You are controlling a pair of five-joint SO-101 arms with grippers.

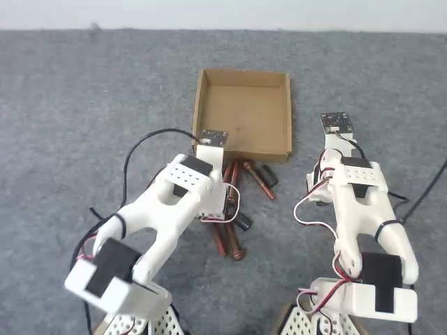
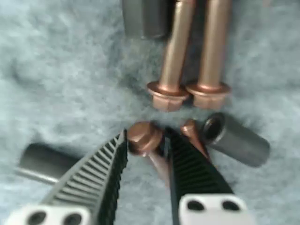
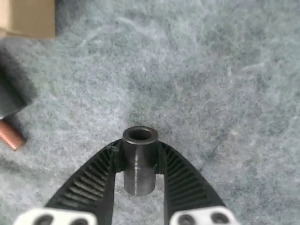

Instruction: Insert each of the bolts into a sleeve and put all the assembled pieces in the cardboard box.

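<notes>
Covered in grey, fuzzy felt-like fabric across the desk [image 1: 63, 105], bordered along the far edge by plain pale wall [image 1: 209, 12], evenly lit

Shiny coppery metal bolt [image 2: 143, 137], matt dark sleeve [image 3: 139, 164]

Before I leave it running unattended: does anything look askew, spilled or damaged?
Nothing stands out. The left gripper is part open around a bolt in the pile, the right gripper holds a sleeve, and the box looks intact.

Left arm [image 1: 160, 209] stretches toward frame centre, jaws part open around a bolt [image 2: 144, 138]. Right arm [image 1: 360, 202] stands lower right, jaws clamping a sleeve [image 3: 139, 159].
</notes>
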